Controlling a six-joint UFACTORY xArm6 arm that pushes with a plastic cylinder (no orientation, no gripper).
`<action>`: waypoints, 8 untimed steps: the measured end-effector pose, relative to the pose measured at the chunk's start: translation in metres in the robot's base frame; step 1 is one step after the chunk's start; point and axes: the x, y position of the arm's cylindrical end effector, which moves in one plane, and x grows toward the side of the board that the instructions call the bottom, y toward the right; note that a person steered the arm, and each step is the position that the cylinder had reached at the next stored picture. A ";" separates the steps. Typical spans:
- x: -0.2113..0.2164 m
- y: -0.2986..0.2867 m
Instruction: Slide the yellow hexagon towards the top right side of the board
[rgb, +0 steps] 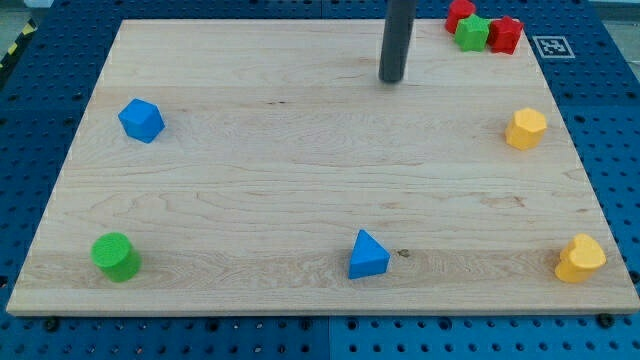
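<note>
Yellow hexagon waits at the right edge, rod tip well apart from it

The pale wooden board (300, 180) fills the frame; my tip (391, 80), a bare dark rod end with nothing to clench or release, rests near the upper centre, touching no block. The small yellow plastic hexagon block (526, 129) sits at the frame's right, below a cluster of two red blocks (505, 35) and a green block (472, 32) at the upper right. It looks light, rigid and free-sliding, likely to spin if struck off-centre; I judge the contact belongs on its lower-left face. The yellow heart-shaped block (581, 259) sits lower right
</note>
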 end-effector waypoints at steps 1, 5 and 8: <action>0.092 0.030; 0.088 0.152; 0.016 0.175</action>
